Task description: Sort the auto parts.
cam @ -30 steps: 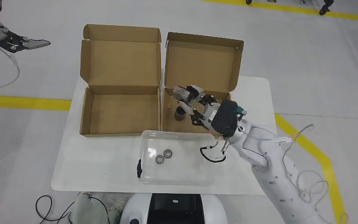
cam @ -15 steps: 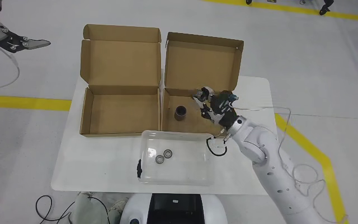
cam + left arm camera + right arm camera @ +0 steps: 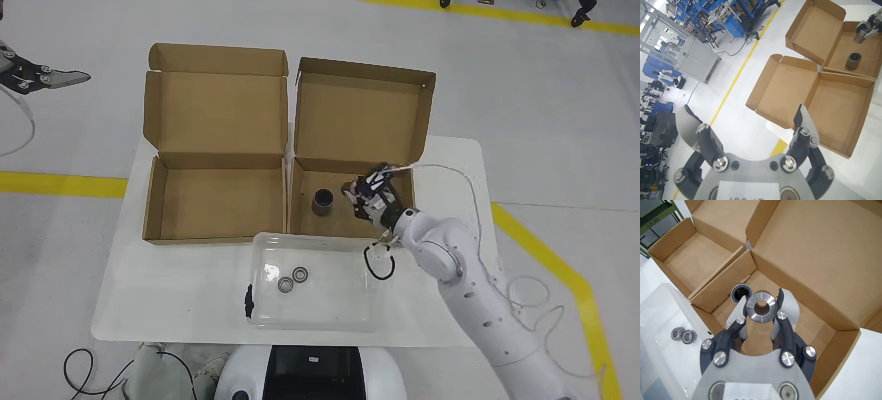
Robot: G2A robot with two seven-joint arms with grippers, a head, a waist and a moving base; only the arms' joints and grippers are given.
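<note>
The white tabletop [image 3: 130, 300] carries two open cardboard boxes side by side along its far edge, lids folded back. Seen from above, the left box [image 3: 210, 205] sits toward 10 o'clock of the tabletop's middle and the right box [image 3: 335, 225] toward 1 o'clock, their inner walls touching. A clear plastic tray [image 3: 330, 295] lies at 6 o'clock, its far rim just beside the boxes' near walls.

The left claw [image 3: 743, 111] hangs off the tabletop over the grey floor, out past 9 o'clock of the left box, its fingers spread wide with nothing between them. The right claw [image 3: 762, 298] is above the right box and pinches a silver bushing [image 3: 761, 309] by its sides, the bored end face turned toward the wrist camera. The bushing is tilted over the box floor; it does not touch the cardboard.

A dark sleeve [image 3: 322, 201] stands upright on the right box's floor, at 9 o'clock of the held bushing and just beside it, close to the box's left wall.

Two small bearings [image 3: 292, 278] lie touching each other in the tray's 9 o'clock half.
</note>
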